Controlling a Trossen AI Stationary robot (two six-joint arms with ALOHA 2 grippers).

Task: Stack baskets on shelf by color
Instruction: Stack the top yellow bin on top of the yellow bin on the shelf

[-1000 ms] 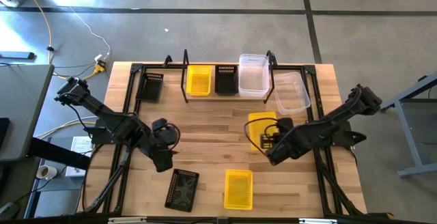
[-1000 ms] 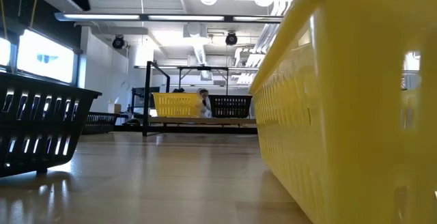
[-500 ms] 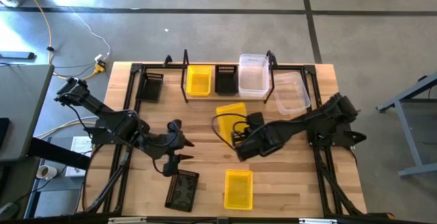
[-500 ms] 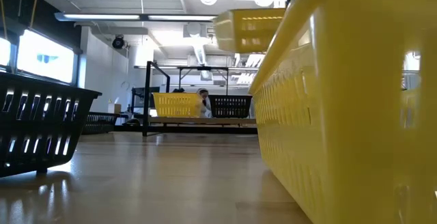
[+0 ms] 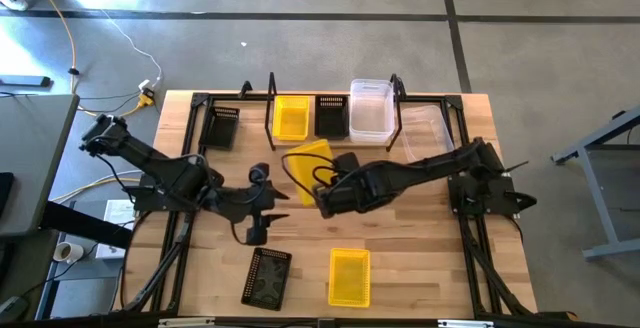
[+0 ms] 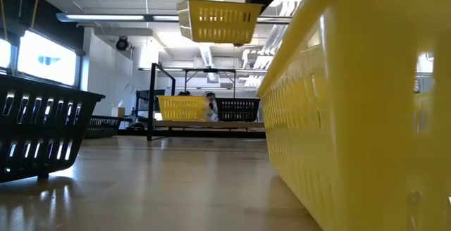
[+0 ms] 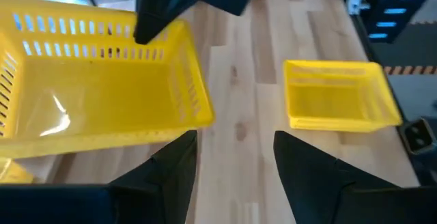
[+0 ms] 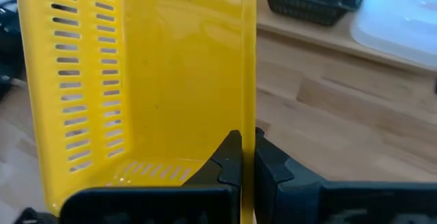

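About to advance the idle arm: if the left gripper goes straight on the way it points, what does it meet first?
Probably bare tabletop. The left gripper, open, aims between the carried yellow basket and the yellow basket lying on the table; the carried one hangs close beside that line, depth unclear.

The table (image 5: 300, 218) was seen from directly overhead, both arms included. A second camera was set at tabletop height, crowded by a yellow basket (image 6: 366, 104) and faced toward the shelf (image 6: 204, 124) and room. Wrist cameras were aimed past each arm's fingers. The lifted yellow basket (image 5: 308, 160) was shared by all four views.
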